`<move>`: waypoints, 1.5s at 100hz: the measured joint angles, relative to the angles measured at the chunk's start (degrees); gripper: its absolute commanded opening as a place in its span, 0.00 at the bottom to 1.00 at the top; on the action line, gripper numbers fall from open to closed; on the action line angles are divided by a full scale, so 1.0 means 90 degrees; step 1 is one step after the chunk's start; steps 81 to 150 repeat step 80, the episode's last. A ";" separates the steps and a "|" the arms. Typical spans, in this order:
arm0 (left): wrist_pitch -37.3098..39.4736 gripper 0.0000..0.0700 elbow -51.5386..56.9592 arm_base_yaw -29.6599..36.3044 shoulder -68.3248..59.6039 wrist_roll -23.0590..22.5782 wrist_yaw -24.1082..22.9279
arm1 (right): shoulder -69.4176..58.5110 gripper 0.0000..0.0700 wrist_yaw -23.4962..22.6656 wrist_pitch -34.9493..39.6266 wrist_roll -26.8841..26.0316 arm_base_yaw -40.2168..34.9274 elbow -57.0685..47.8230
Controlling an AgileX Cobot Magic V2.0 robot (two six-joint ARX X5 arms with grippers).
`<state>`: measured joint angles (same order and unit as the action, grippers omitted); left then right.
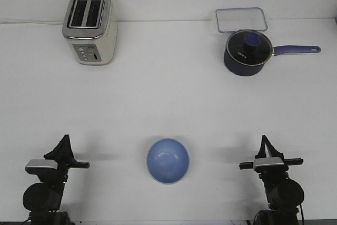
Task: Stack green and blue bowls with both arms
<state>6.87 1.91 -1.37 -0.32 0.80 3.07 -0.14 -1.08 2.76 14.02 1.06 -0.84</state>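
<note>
Near the front of the table [168, 98], right between the two arms, sat the blue bowl [168, 160], upright and with nothing in it. No green bowl showed up anywhere in the front view, so whether it was nested under the blue one couldn't be told.

Further back on the right stood the navy saucepan [245, 54], its glass lid [249, 44] on and its handle [297, 49] pointing off to the right. Whatever was inside was too dark to make out. Just behind it, touching or nearly so, lay a clear rectangular container [241, 19] that looked empty. Over at the back left was a cream toaster [90, 27], both slots dark, and nothing could be seen poking out.

As for the grippers: the left gripper [65, 139] sat down at the front left corner, the right gripper [263, 140] at the front right, both well apart from the bowl and holding nothing. Each one's fingers came to a single point from this angle, so they looked pretty much pinched together, though honestly the view was too small to be sure, so it's a can't-tell on how wide they were.
</note>
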 measured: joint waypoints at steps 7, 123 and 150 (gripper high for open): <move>0.0000 0.02 0.0000 0.0000 0.0000 0.0000 -0.0002 | 0.0012 0.00 -0.0010 -0.0112 0.0070 0.0000 0.0000; -0.0002 0.02 0.0000 0.0000 0.0000 0.0000 -0.0002 | 0.0010 0.00 -0.0034 -0.0350 0.0090 0.0000 0.0000; -0.0002 0.02 0.0000 0.0000 0.0000 0.0000 -0.0002 | 0.0010 0.00 -0.0034 -0.0350 0.0090 0.0000 0.0000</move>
